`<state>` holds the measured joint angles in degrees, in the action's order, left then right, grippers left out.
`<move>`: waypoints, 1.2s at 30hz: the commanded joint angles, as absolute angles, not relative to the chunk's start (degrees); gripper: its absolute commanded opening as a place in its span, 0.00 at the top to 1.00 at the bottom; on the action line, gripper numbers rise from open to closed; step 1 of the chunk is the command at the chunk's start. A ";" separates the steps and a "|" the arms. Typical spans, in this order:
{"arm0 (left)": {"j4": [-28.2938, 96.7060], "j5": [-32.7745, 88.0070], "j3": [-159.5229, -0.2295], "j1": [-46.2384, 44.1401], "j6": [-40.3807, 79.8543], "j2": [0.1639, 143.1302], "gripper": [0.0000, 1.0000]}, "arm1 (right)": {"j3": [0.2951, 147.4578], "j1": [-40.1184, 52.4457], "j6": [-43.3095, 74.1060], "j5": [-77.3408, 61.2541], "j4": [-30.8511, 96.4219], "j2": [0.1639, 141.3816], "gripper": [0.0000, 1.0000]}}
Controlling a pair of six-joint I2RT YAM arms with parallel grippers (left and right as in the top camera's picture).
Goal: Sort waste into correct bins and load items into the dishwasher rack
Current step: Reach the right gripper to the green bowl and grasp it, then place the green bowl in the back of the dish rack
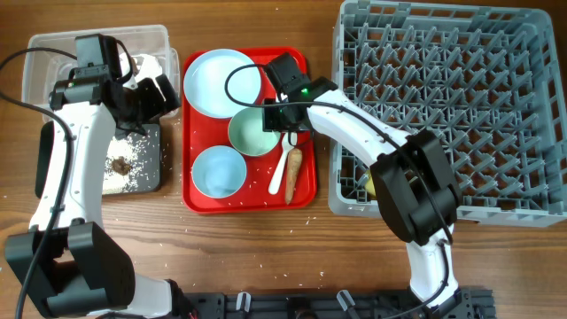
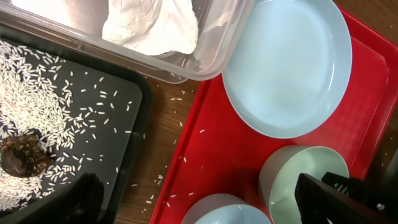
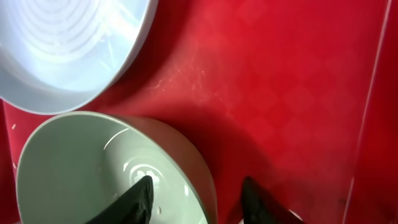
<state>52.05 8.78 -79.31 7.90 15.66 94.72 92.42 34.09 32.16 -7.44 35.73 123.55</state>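
My right tool (image 3: pixel 200 198), spread apart, straddles the rim of the pale green bowl (image 3: pixel 74 168), lower frame: likely stiff, light, slippery.

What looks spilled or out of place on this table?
Loose white rice grains lie scattered on the wooden table between the shallow black rectangular tray and the flat red tray, outside any bin.

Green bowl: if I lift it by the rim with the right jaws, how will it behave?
Probably rigid: the green bowl looks like hard, glossy plastic, so its wall shouldn't flex. The sheen suggests it may slip. Held by one side, with the right gripper straddling the rim, it will likely tilt.
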 commanded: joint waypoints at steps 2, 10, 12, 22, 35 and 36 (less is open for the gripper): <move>52.05 8.23 -80.25 8.16 15.88 95.48 0.00 | 93.25 34.11 33.45 -7.73 36.49 124.29 0.76; 52.05 8.23 -80.25 8.16 15.88 95.48 0.00 | 93.41 33.56 33.56 -8.51 37.85 121.40 0.96; 52.05 8.23 -80.25 8.16 15.88 95.48 0.00 | 93.43 32.42 33.36 -7.94 38.98 118.32 0.96; 52.05 8.23 -80.25 8.16 15.88 95.48 0.00 | 93.43 23.53 32.75 36.05 44.18 94.56 0.96; 52.05 8.23 -80.25 8.16 15.88 95.48 0.00 | 93.25 20.23 -9.04 59.09 14.59 110.52 0.96; 52.05 8.23 -80.25 8.16 15.88 95.48 0.00 | 93.25 20.21 -9.04 59.99 14.57 111.66 0.96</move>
<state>52.07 8.75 -79.35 7.90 15.66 94.72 93.12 20.29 -4.10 55.83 14.94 107.81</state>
